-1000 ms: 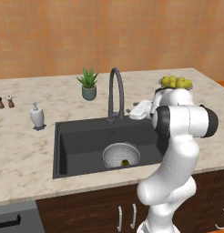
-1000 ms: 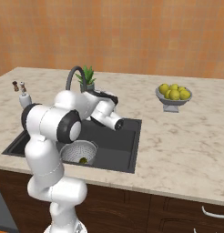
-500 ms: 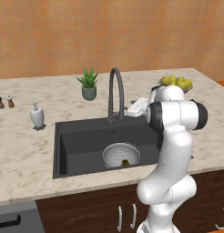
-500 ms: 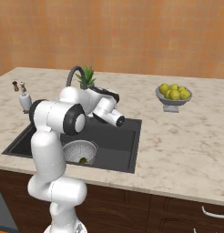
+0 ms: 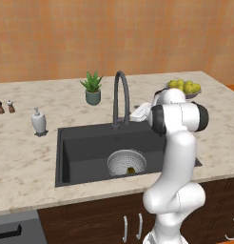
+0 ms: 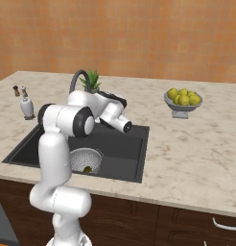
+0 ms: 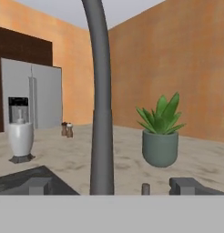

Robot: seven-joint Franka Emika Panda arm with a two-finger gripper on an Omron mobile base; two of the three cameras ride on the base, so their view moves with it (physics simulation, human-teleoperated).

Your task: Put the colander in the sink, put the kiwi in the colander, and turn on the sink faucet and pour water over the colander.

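Swung in close to the right of the faucet (image 7: 101, 113), gripper (image 7: 111, 185) spread wide; colander (image 5: 127, 162) and kiwi (image 5: 131, 169) set, tap next

Count from where I stand: one sink (image 5: 85, 143) with one faucet (image 5: 120, 97), one colander (image 5: 126, 162) in the basin and one kiwi (image 5: 131, 170) inside it. On the counter I see one potted plant (image 5: 92, 88), one white soap pump bottle (image 5: 38, 121), two small shakers (image 5: 5, 106) side by side, and one footed bowl (image 6: 182, 106) of yellow fruit, of which I make out about five, some hidden behind others. In my hand view, one grey refrigerator (image 7: 32, 98) stands by the far wall.
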